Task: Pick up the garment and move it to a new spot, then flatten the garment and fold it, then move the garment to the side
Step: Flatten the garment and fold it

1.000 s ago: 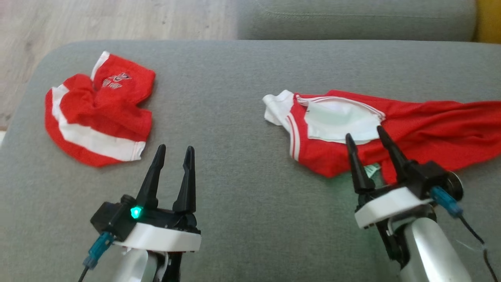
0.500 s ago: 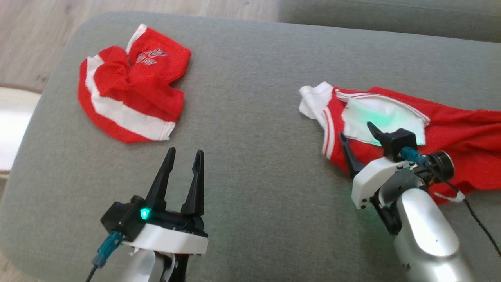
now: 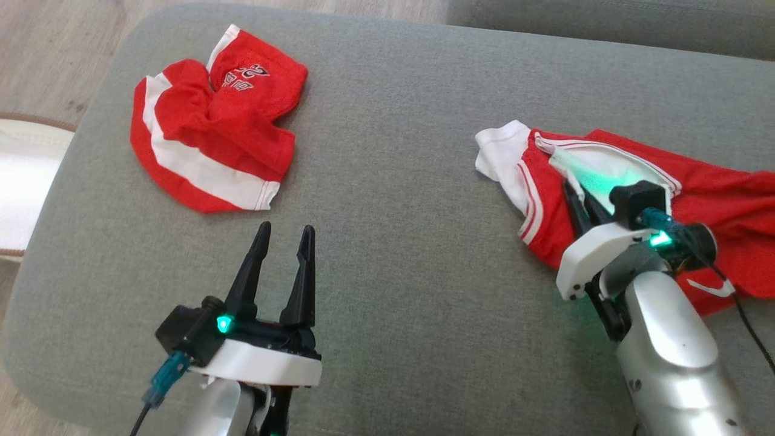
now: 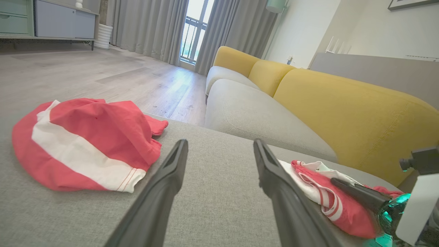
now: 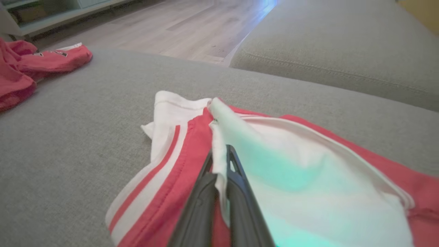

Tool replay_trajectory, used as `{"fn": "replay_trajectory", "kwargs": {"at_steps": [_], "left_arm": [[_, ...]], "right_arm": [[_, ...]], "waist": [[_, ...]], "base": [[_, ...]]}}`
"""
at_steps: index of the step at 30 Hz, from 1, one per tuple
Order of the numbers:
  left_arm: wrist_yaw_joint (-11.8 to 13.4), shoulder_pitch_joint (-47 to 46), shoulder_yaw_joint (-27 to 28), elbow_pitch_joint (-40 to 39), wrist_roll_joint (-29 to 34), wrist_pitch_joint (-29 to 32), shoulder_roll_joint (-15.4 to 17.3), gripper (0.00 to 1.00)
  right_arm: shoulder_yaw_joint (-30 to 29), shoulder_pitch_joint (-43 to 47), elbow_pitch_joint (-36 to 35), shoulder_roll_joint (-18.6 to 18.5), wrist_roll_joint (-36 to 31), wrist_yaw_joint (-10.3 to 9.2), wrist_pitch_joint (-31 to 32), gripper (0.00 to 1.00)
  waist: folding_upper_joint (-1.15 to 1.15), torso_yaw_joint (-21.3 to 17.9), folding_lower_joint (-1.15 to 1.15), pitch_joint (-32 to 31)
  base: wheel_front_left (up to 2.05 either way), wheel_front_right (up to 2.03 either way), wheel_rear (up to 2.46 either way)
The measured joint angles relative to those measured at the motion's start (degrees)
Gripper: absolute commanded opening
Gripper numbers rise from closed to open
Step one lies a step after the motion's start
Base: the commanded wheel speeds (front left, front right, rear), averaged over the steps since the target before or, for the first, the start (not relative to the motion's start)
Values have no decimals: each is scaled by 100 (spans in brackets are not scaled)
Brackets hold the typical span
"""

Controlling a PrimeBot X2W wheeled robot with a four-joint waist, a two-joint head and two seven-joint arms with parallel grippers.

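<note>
**Head view.** Your right gripper point(image 3: 576, 198) is pinching the white edge of the shirt point(image 3: 720, 194), fingers pressed together on the cloth, at the right of the frame. The shirt is lying crumpled on the grey cushion point(image 3: 399, 181) and running off the right edge. Your left gripper point(image 3: 284, 233) is hovering spread and empty at lower centre, well apart from the shirt. A second red garment point(image 3: 206, 151) is sitting at upper left and looks to be no part of this step.

**Left wrist view.** The spread fingers are framing bare cushion. The shirt point(image 4: 329, 202) is showing at lower right, with a right gripper finger lying over it.

**Right wrist view.** The two fingers are gripping one thin fold of white edging near their tips, and red cloth is lying to the left of them and a white panel to the right.

**Handling, as I judge it.**
- The bite looks shallow, so be lifting slowly and straight up.
- Be watching that fold for creep between the fingers.
- Be raising until the trailing red part is clearing the cushion before you travel. Dragging it would tug on the pinch.
- Be heading for the open grey at centre frame, short of the second red garment.
- Be holding the left gripper spread, ready to take another edge for the flattening.
</note>
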Motion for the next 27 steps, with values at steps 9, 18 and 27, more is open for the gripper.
{"fn": "replay_trajectory", "kwargs": {"at_steps": [9,18,27], "left_arm": [[0,3,0,25,1,0,-25,100],[0,20,15,26,8,0,-30,100],[0,143,85,8,-93,0,-38,100]], "right_arm": [[-299,-474,-335,-3,283,0,-367,0],[-879,-1377,-472,-22,243,0,-70,0],[-1679,-2563,109,-371,-350,0,-216,0]], "waist": [[0,-150,-1,-211],[0,-191,-1,-404],[0,-37,-1,-423]], "base": [[0,0,0],[0,0,0],[0,0,0]]}}
